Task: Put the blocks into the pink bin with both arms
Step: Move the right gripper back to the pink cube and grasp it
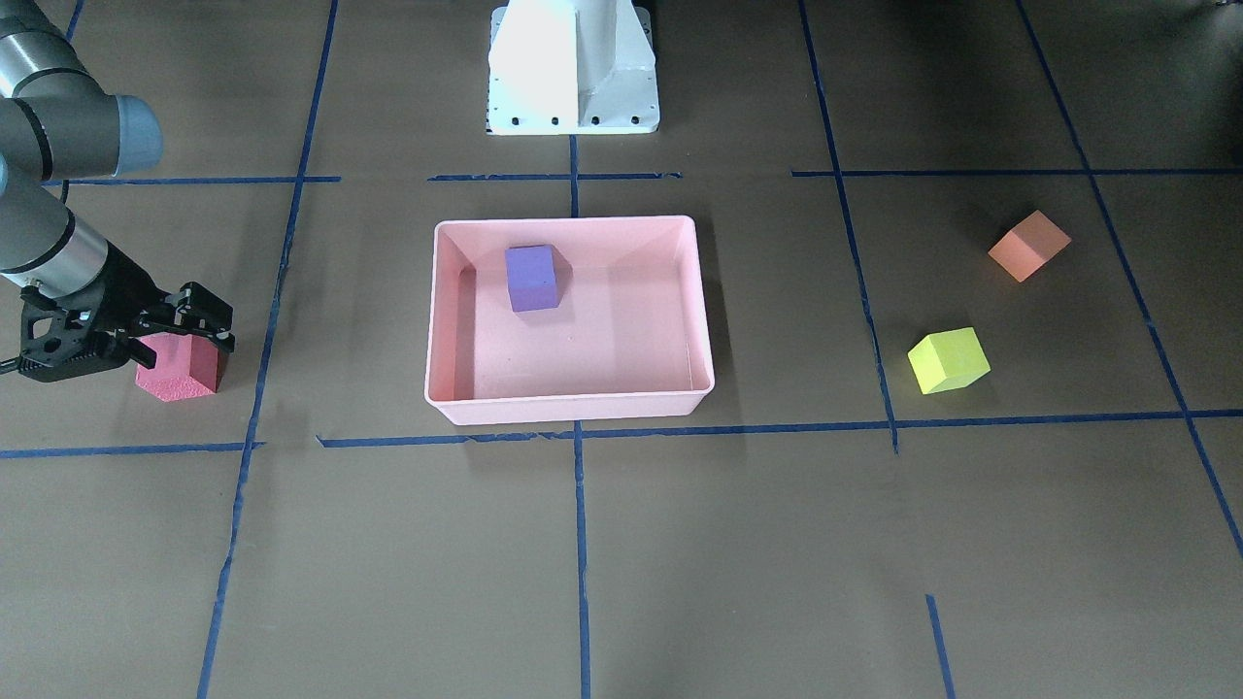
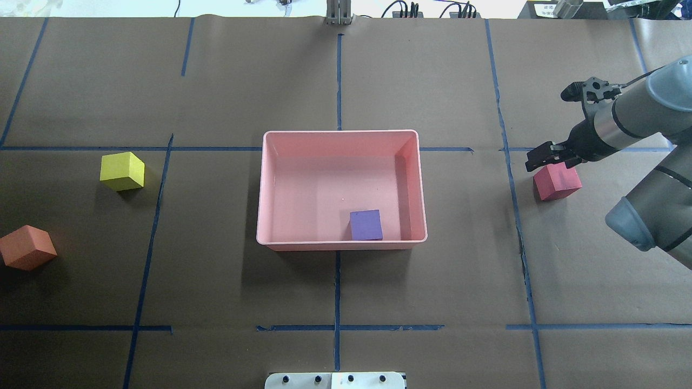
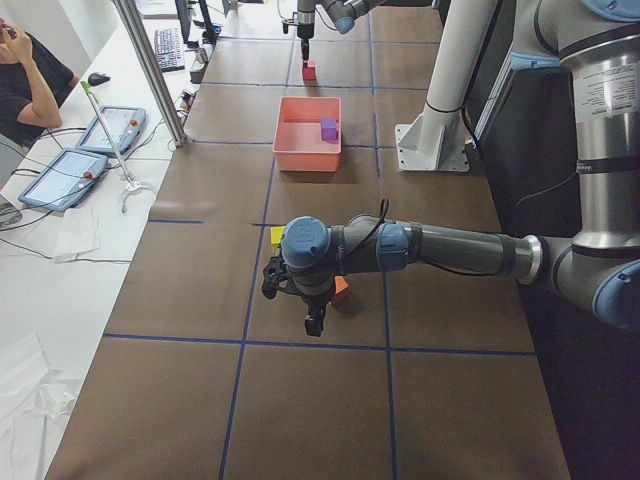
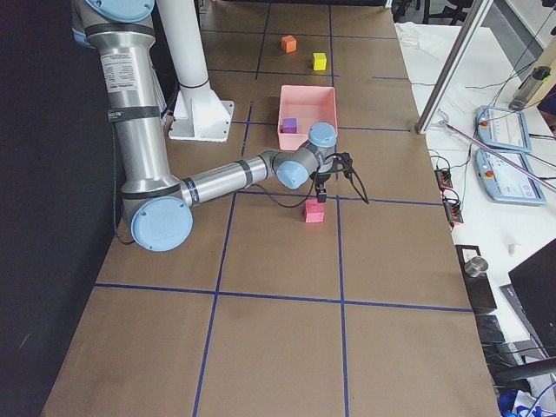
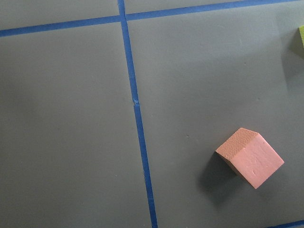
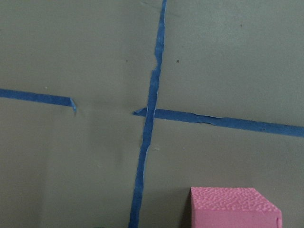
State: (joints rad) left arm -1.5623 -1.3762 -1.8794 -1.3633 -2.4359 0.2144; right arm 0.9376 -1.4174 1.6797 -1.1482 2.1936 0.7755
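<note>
Setup was a table (image 2: 216, 81) covered in brown paper with a blue tape grid (image 2: 337, 81).

The right arm (image 2: 632, 119) came in on the robot's right of the pink bin (image 2: 340, 131), elbow bent and wrist tipped down. The left arm (image 3: 460, 250) only showed in the left side view, with its forearm stretched out roughly level, well out from the bin on the robot's left.

The bin sat in the middle, open side up, with its long axis running side to side across the robot's front, square to the tape.

The right gripper (image 2: 546, 156) pointed down just over the far top edge of the red block (image 2: 557, 182). Its fingers were wide apart, but honestly couldn't tell if they were touching the foam. The left gripper (image 3: 314, 322) hung down near the orange block (image 2: 26, 247), not touching it; couldn't tell if its fingers were apart or together.

Blocks:
- The purple block (image 2: 366, 225) was inside the bin, against the wall nearest the robot, a bit towards the right arm's side, lined up with the walls.
- The red one was outside the bin, well apart from it, slightly turned.
- The yellow-green block (image 2: 122, 171) was well off the bin's opposite side.
- The orange one was farther out than that and nearer the robot.
- Both of those last two sat skewed to the tape.
</note>
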